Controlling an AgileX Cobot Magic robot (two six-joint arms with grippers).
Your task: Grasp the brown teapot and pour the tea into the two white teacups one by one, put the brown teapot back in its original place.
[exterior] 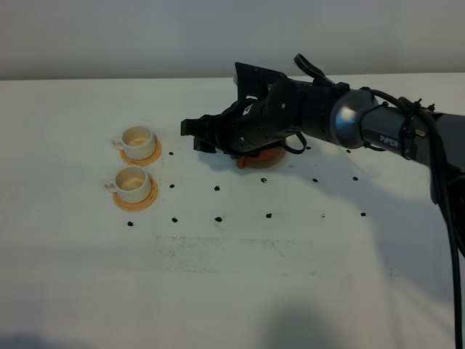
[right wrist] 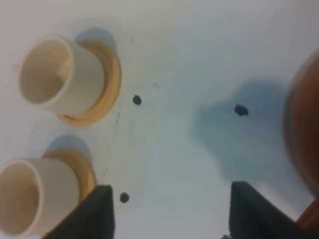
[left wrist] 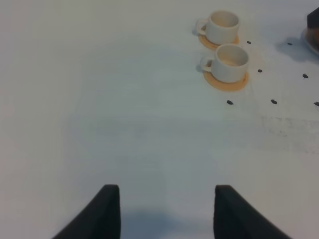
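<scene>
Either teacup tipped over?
No, the far teacup and the near teacup both stand upright, mouths up.

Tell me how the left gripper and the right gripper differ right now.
The left gripper hangs over bare table, the two white teacups well ahead of it; the right gripper is right by the brown teapot. The high view shows the right gripper, not the left gripper. Both are open and hold nothing.

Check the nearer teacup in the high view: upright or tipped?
Upright. The nearer teacup stands mouth-up, centred on its orange coaster, its round rim fully open to the high camera.
</scene>
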